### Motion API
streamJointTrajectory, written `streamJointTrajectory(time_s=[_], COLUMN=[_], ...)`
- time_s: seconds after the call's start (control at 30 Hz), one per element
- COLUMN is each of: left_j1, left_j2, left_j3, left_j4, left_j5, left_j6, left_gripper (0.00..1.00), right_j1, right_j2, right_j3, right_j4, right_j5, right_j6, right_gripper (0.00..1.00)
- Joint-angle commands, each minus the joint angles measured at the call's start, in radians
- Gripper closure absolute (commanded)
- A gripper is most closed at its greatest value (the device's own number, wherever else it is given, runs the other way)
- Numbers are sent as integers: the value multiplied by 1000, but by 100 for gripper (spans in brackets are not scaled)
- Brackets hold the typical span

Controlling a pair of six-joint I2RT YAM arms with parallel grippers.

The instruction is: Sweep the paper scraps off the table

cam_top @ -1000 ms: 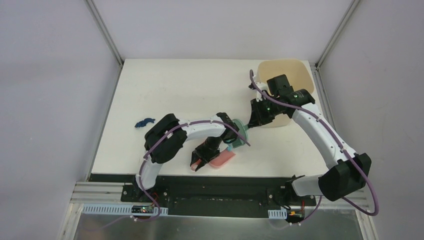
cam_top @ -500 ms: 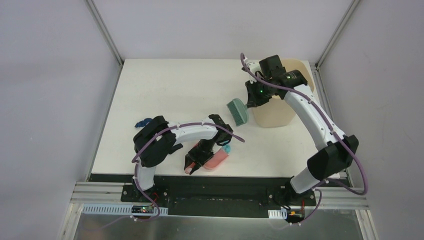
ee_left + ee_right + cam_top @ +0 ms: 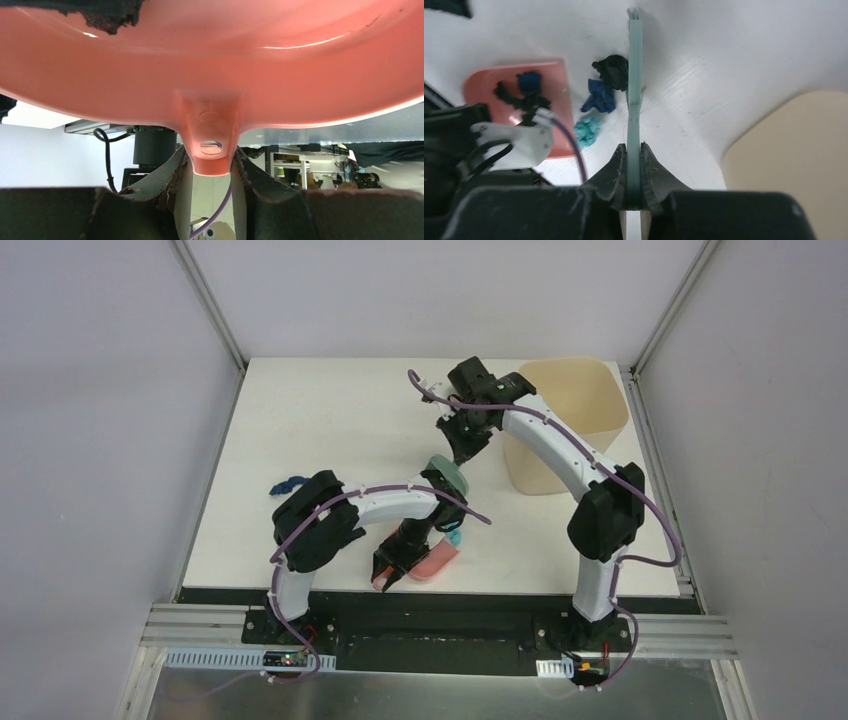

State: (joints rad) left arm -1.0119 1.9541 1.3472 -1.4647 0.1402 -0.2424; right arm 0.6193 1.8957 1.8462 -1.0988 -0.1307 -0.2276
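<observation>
My left gripper [image 3: 393, 566] [image 3: 211, 161] is shut on the handle of the pink dustpan [image 3: 441, 559] [image 3: 210, 65], which rests at the table's [image 3: 330, 410] near edge. My right gripper [image 3: 463, 443] [image 3: 634, 150] is shut on the teal brush [image 3: 447, 476] [image 3: 634, 75], bristles down just behind the dustpan. In the right wrist view, black [image 3: 612, 70], dark blue [image 3: 599, 98] and teal [image 3: 587, 131] paper scraps lie between brush and dustpan [image 3: 554, 90]. Blue [image 3: 529, 80] and black [image 3: 508, 95] scraps lie in the pan. Another dark blue scrap [image 3: 290, 483] lies at the left.
The beige bin [image 3: 566, 425] [image 3: 794, 165] stands at the table's right side, close to the right arm's forearm. The left arm's elbow [image 3: 318, 515] is raised high over the table near the lone blue scrap. Grey frame posts stand at the back corners.
My right arm has swung the brush left from beside the bin and lowered it behind the dustpan. The left arm and dustpan shifted slightly left, then held still.
</observation>
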Motion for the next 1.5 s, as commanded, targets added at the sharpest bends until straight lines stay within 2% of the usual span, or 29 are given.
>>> streamJointTrajectory(time_s=[0.0,0.2,0.5,0.8,1.03,1.33,1.47], left_j1=[26,59,60,58,57,57,56], left_j2=[21,58,72,-88,-114,-160,-176], left_j3=[41,52,102,42,-7,-18,-13], left_j4=[19,37,47,128,158,212,213], left_j5=[31,61,24,-43,-67,-109,-135], left_j6=[29,60,67,62,67,63,72], left_gripper=[99,99,100,100,100,100,100], right_j1=[24,39,27,-98,-103,-134,-146], right_j2=[20,-36,-101,-34,-78,-172,-188], right_j3=[74,29,-33,21,42,26,42], right_j4=[-177,-272,-289,-283,-283,-270,-266], right_j5=[-147,-191,-403,-600,-590,-407,-380], right_j6=[-50,-59,12,69,77,63,62], right_gripper=[100,100,100,100,100,100,100])
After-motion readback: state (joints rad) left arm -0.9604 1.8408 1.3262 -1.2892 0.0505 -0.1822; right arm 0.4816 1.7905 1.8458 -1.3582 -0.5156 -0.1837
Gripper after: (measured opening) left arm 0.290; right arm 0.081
